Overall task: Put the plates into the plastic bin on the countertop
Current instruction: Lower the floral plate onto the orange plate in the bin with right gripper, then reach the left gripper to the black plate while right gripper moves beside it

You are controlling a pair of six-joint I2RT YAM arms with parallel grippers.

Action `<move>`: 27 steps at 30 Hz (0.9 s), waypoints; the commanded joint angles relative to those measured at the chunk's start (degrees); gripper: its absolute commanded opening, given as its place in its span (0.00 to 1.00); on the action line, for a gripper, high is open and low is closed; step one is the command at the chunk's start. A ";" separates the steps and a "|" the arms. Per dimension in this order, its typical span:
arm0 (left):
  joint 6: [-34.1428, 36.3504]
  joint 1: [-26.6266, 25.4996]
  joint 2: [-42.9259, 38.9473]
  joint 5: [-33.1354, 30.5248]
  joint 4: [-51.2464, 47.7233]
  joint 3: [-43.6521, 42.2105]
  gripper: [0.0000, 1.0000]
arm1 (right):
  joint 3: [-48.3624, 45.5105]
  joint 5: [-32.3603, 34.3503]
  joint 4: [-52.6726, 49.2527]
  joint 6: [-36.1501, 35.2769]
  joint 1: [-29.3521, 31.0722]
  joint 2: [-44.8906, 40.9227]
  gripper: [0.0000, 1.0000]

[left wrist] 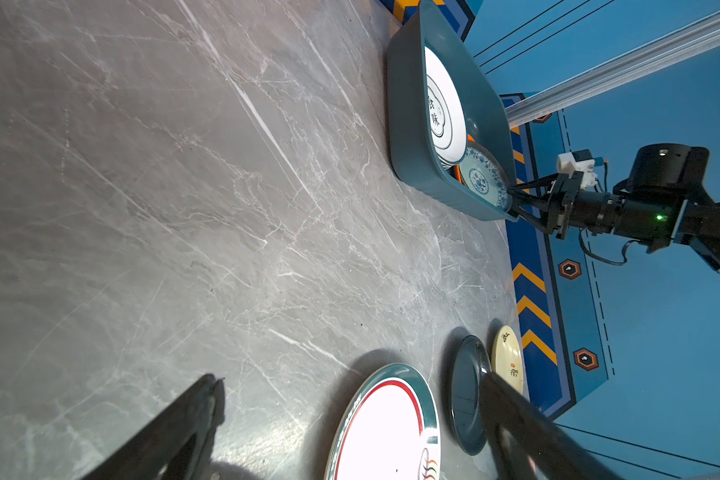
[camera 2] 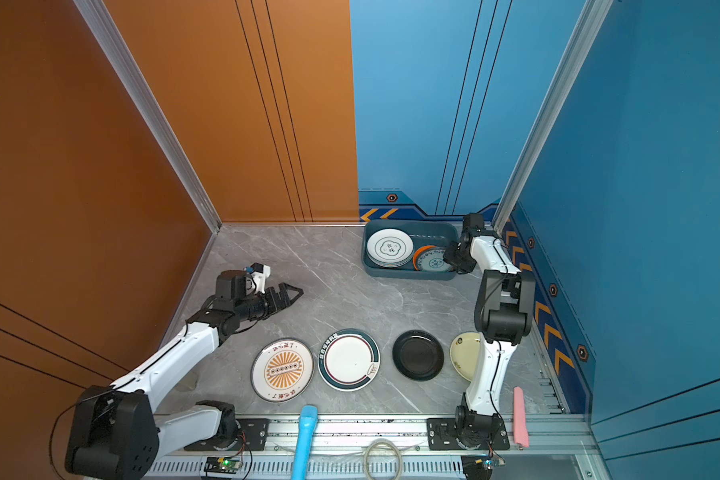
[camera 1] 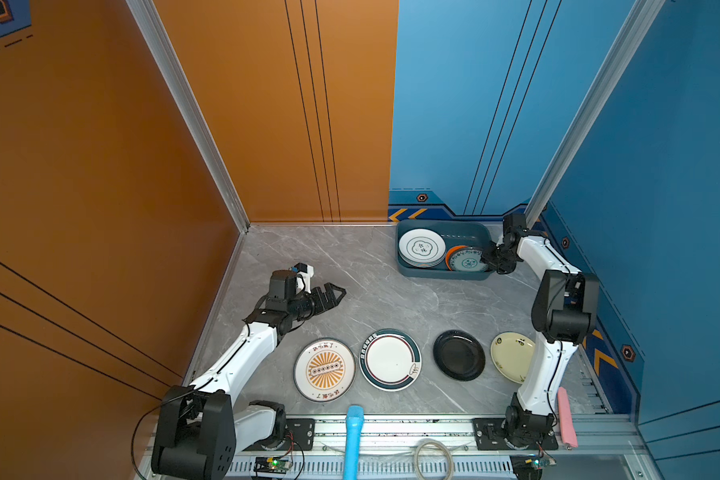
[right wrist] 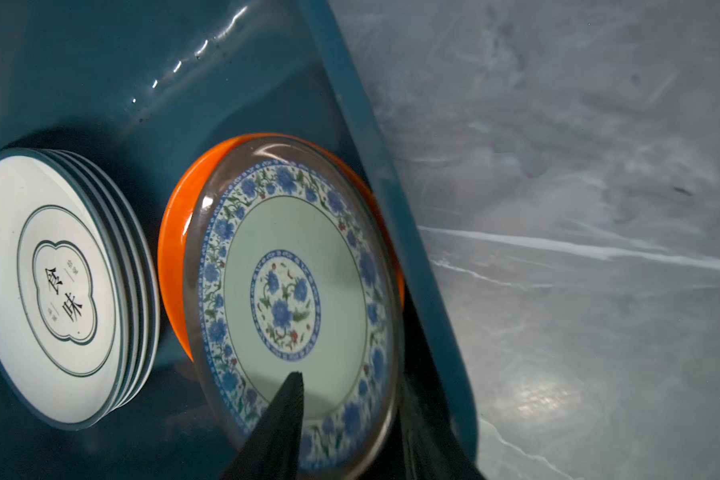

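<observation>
right gripper (left wrist: 515,201) half open round the rim of the blue flower plate (right wrist: 292,291), not squeezing | it sits on the orange plate (right wrist: 175,249) in the plastic bin (right wrist: 346,104) | if you pull back crooked, a finger hooks the rim; plate flips out | left gripper (camera 1: 336,293) wide open, empty

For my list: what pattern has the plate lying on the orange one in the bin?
The plate: blue flowers on pale green, clearest in the right wrist view.

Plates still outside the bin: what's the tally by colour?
Orange sunburst plate: 1
Teal-rimmed white plate: 1
Black plate: 1
Cream plate: 1
Total: 4, all flat on the countertop
</observation>
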 commanded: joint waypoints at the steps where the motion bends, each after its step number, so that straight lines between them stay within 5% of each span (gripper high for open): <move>1: 1.71 0.36 -1.96 0.32 -2.12 0.55 0.98 | -1.57 5.03 -2.89 -2.23 -0.07 -4.76 0.43; 9: 3.38 -2.64 -3.75 -1.98 -7.43 3.01 0.98 | -3.98 5.27 -2.91 -2.76 1.53 -12.90 0.45; 15: 6.63 -11.02 -0.83 -4.63 -10.19 7.83 0.98 | -11.14 -1.35 -0.28 -2.03 3.07 -22.84 0.45; 27: 14.01 -30.59 22.42 -3.45 -11.99 25.82 0.93 | -33.49 -12.21 5.20 -0.53 4.60 -41.03 0.47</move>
